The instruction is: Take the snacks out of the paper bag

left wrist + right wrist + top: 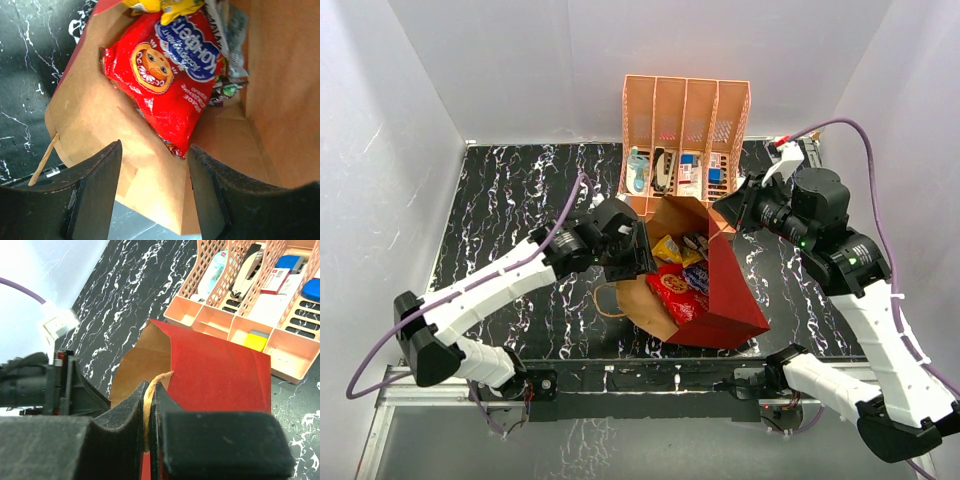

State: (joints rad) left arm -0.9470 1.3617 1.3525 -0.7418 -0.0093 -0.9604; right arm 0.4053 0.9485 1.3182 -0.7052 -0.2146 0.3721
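Note:
The paper bag (732,295) lies tilted on the table, red outside and kraft inside, with its mouth open to the upper left. Inside it lie the large red cookie bag (677,293), a yellow packet (669,248) and darker small packets (697,243). My left gripper (642,262) is open and empty at the bag's mouth. In the left wrist view its fingers (100,190) straddle the kraft lining just short of the red cookie bag (165,75). My right gripper (150,387) is shut on the bag's twine handle (160,379) at the upper rim (720,218).
The peach slotted rack (685,115) with small blue and white items stands right behind the bag, also in the right wrist view (235,325). The bag's other twine handle (609,300) loops onto the black marbled table (520,190). White walls enclose the table.

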